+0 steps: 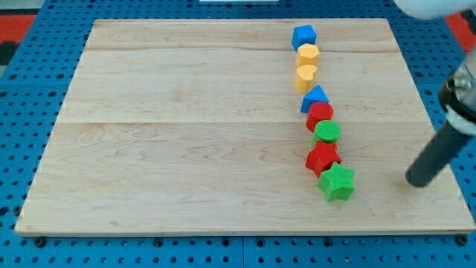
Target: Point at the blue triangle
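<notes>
The blue triangle point(314, 97) lies on the wooden board point(186, 126), midway in a curved line of blocks right of centre. From the view's top the line runs: a blue cube point(303, 36), a yellow hexagon point(308, 54), a yellow heart point(306, 77), the blue triangle, a red block point(320, 115), a green round block point(326, 132), a red star point(323, 158), a green star point(336, 183). My tip point(416, 181) rests on the board at the view's right, well right of the green star and below-right of the blue triangle.
The board lies on a blue perforated table point(22, 112). The arm's dark rod rises to the view's right edge point(457, 112). A white rounded part point(439, 7) shows at the top right corner.
</notes>
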